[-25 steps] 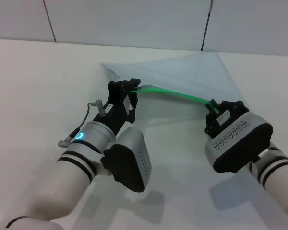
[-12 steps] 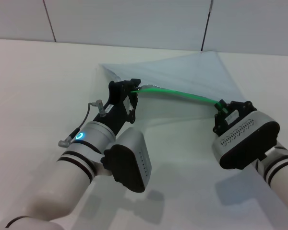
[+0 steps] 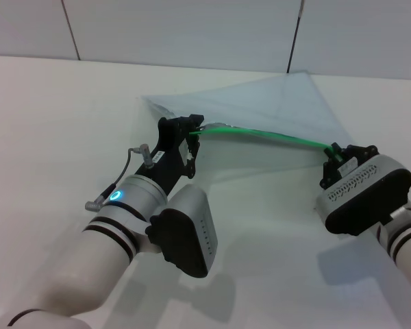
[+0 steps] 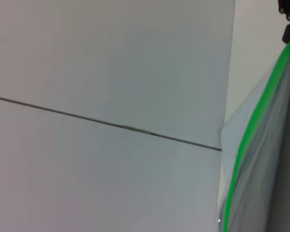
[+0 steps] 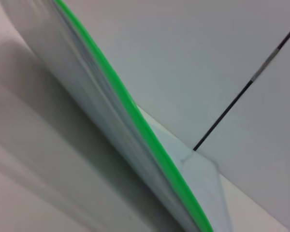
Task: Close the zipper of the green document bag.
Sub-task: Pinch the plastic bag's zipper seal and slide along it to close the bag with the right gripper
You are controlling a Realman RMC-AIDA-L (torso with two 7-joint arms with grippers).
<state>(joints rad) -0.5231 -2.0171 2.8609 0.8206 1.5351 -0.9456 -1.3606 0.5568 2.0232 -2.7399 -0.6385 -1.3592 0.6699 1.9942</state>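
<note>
I had both claws, left [image 3: 192, 129] and right [image 3: 337, 156], pinching the zipper [image 3: 274, 137] ends of the limp, slippery bag [image 3: 274, 106].

Open table [image 3: 48, 123] left of the green document bag [image 3: 274, 110] — wall [image 3: 192, 31] behind.

The zipper [image 3: 274, 136] slider is hidden at the right gripper [image 3: 335, 155]; neither wrist view shows its own fingers.
</note>
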